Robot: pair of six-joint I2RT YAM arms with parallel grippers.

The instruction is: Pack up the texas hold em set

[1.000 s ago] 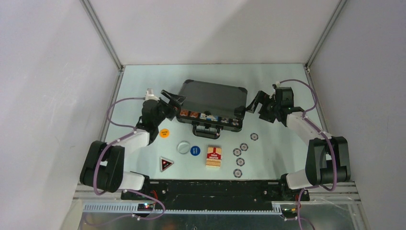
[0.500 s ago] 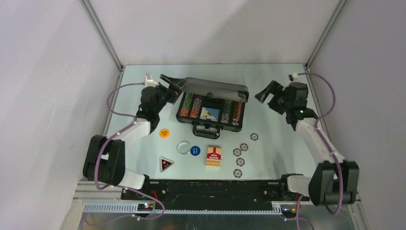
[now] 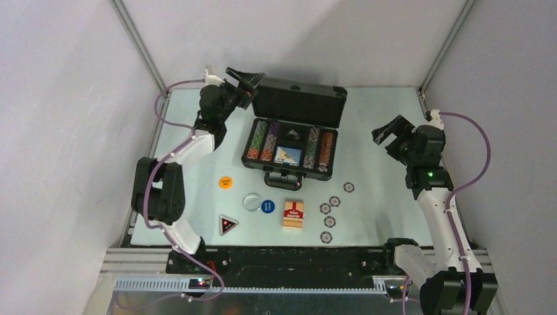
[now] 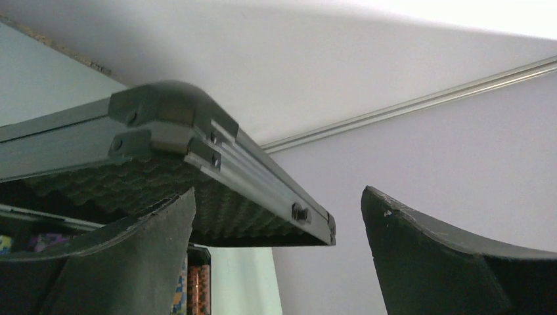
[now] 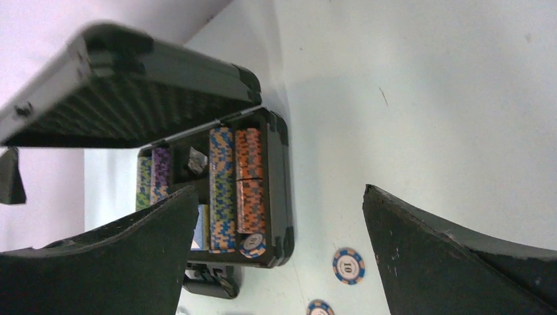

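Note:
The dark grey briefcase stands open mid-table, its lid upright at the back. Rows of striped chips and a blue card deck fill its base. My left gripper is open at the lid's top left corner; in the left wrist view the lid's edge runs between its fingers. My right gripper hangs open to the right of the case, holding nothing. Several loose chips and the red card box lie in front. Two loose chips show between the right fingers.
An orange button, a white button, a blue button and a dark triangular marker lie front left of the case. Its black handle points toward me. White walls close in the table on three sides.
The lid has swung from nearly shut to upright. My left gripper rose and moved back with its left corner. The right arm pulled away to the right and lifted.

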